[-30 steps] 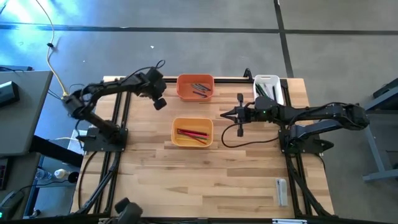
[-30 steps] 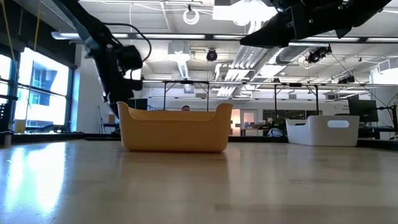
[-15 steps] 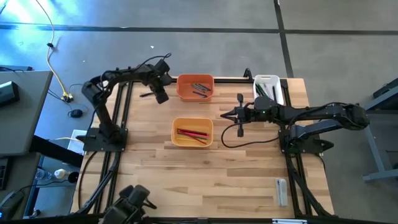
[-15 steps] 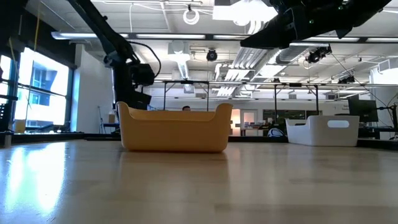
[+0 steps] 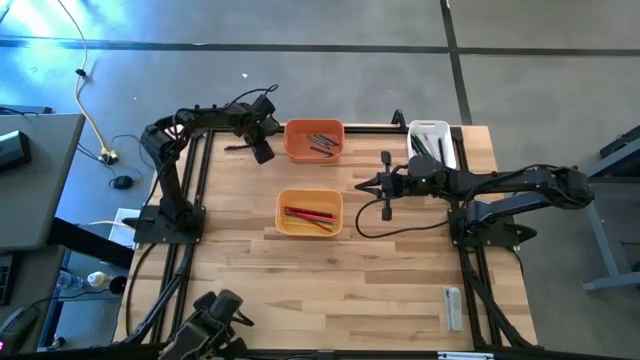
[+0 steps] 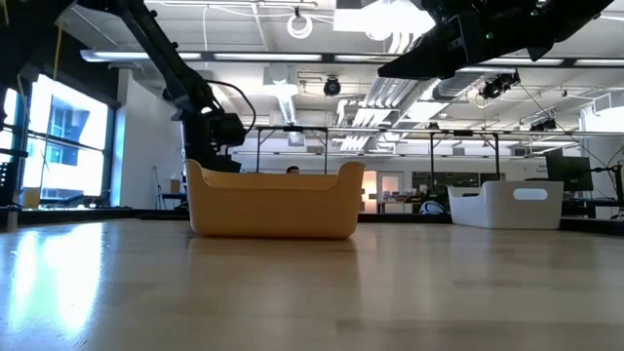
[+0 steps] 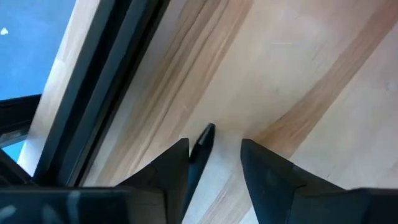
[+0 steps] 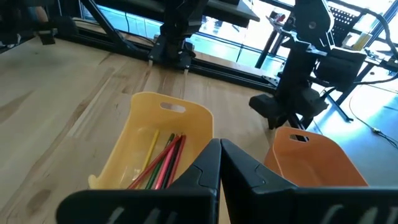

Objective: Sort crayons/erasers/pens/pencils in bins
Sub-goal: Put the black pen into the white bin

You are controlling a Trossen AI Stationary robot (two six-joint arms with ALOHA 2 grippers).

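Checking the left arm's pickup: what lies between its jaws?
In the left wrist view, a black stick lies on the wooden table between the left gripper's open jaws.

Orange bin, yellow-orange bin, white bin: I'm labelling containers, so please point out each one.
orange bin (image 5: 292,150): high view, on its bare floor near the left wall.
yellow-orange bin (image 6: 273,207): low view, on its near side wall.
white bin (image 6: 507,205): low view, on its near side wall.
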